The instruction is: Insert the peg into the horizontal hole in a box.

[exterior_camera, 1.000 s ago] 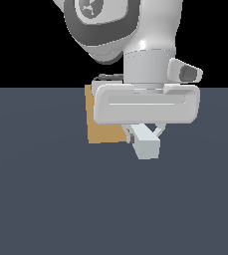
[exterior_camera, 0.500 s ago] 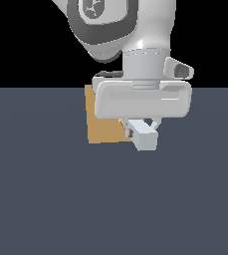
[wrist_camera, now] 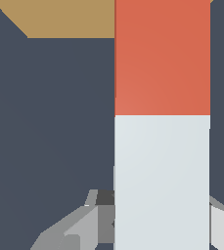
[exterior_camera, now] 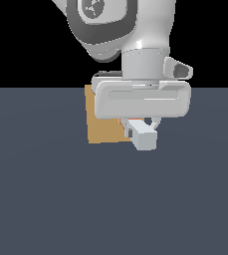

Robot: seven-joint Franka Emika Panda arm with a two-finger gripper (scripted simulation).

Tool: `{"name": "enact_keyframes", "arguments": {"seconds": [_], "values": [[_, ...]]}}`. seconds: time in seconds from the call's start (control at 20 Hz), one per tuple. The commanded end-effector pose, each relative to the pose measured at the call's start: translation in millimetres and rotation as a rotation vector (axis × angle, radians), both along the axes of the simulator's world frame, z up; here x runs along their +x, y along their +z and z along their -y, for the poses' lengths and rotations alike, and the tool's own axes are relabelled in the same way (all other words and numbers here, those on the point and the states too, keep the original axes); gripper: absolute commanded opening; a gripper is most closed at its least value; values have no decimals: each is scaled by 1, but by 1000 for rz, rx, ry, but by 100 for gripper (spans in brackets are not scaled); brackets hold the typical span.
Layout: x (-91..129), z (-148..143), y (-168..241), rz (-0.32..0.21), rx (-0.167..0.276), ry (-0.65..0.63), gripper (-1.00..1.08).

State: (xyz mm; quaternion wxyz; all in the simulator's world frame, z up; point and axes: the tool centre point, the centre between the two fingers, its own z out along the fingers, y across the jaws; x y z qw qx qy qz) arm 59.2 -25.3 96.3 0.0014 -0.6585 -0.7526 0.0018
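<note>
The tan-orange box (exterior_camera: 101, 127) stands on the dark floor, mostly behind my hand in the exterior view; its front face shows in the wrist view (wrist_camera: 69, 18). My gripper (exterior_camera: 141, 127) is shut on the peg (exterior_camera: 144, 136), held level, white end toward the camera. A sliver of the red-orange half shows near the box face. In the wrist view the peg (wrist_camera: 162, 122) runs from my fingers (wrist_camera: 79, 227) to the box, its red half reaching over the box's edge. The hole is hidden behind my hand and the peg.
The dark grey floor (exterior_camera: 46, 199) spreads all around the box. The arm's grey-white body (exterior_camera: 120, 30) rises above the hand. Nothing else shows.
My gripper with the peg has moved toward the box and slightly up. The peg's white end looks shorter and sits closer to the box face.
</note>
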Motion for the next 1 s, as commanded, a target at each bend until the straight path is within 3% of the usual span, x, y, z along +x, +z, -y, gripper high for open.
{"name": "enact_keyframes", "arguments": {"seconds": [0.0,0.6,0.95], "values": [[0,-6,2,3,0,1,-100],[-12,-89,3,5,0,2,-100],[-13,-109,3,6,0,2,-100]]}}
